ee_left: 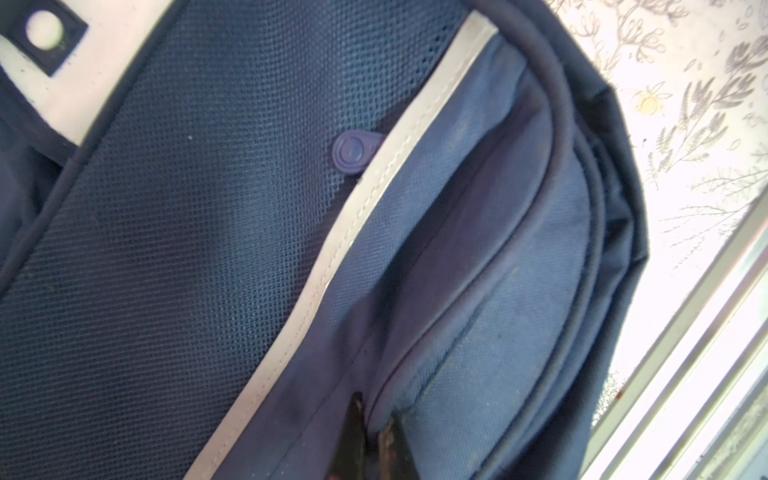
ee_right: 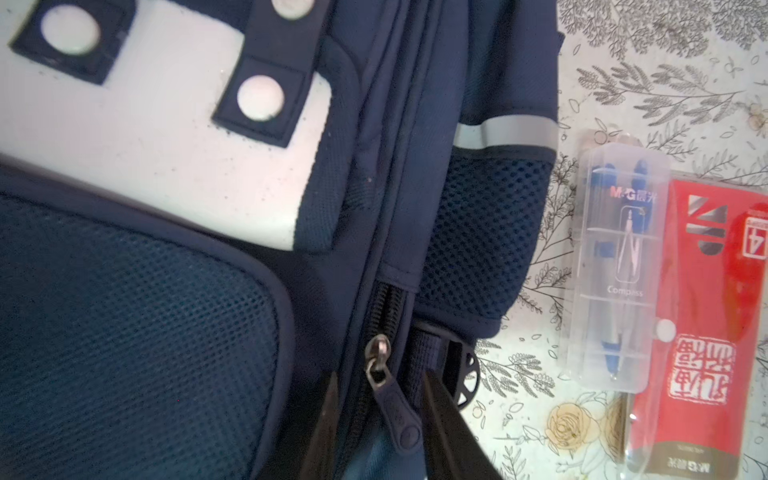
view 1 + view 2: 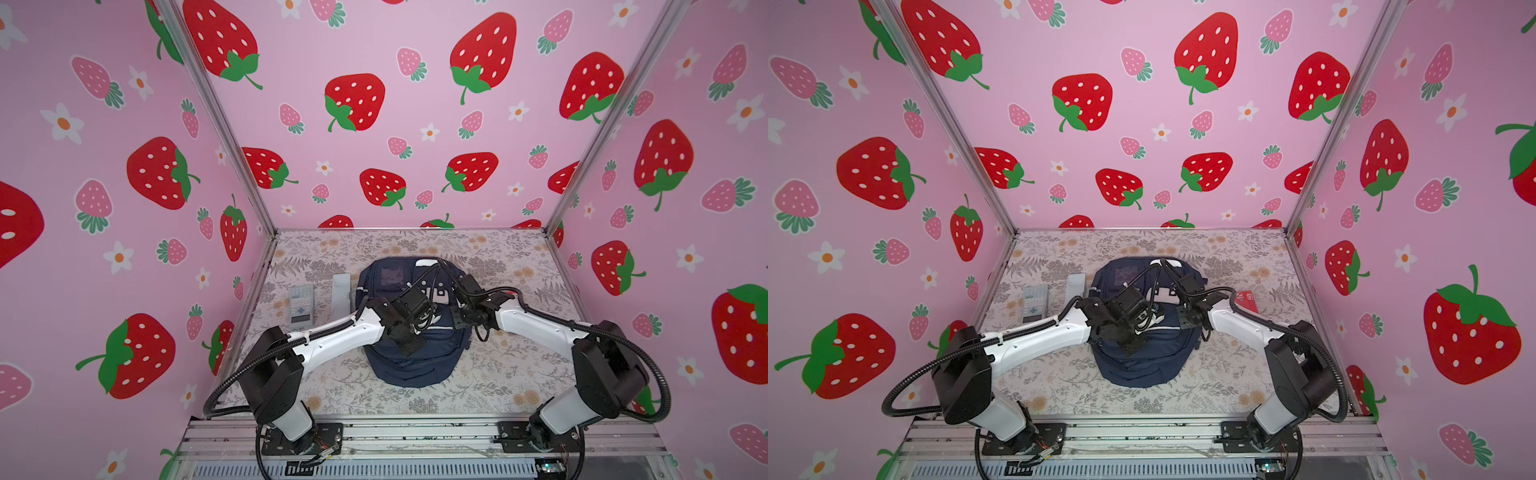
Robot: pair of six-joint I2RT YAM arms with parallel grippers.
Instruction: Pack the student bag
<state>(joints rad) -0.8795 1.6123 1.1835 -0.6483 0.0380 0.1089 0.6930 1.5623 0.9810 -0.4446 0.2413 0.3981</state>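
The student bag [image 3: 415, 365] [image 3: 1142, 370], a navy-blue backpack, lies flat in the middle of the table in both top views, with both arms over its upper half. My left gripper [image 3: 430, 320] [image 1: 372, 409] is shut, pinching a fold of the bag's fabric [image 1: 415, 291] beside a silver stripe [image 1: 374, 208]. My right gripper [image 3: 455, 309] [image 2: 380, 374] is open. Its two fingers straddle the zipper pull [image 2: 395, 411] on the bag's side seam without touching it. The white patch [image 2: 166, 145] fills the corner of the right wrist view.
A grey calculator [image 3: 301, 303] and a pale grey flat case [image 3: 341, 291] lie left of the bag. A clear compass box [image 2: 623, 270] and a red pack [image 2: 706, 332] [image 3: 1246, 301] lie right of it. Strawberry-print walls enclose the floral table [image 3: 498, 374] on three sides.
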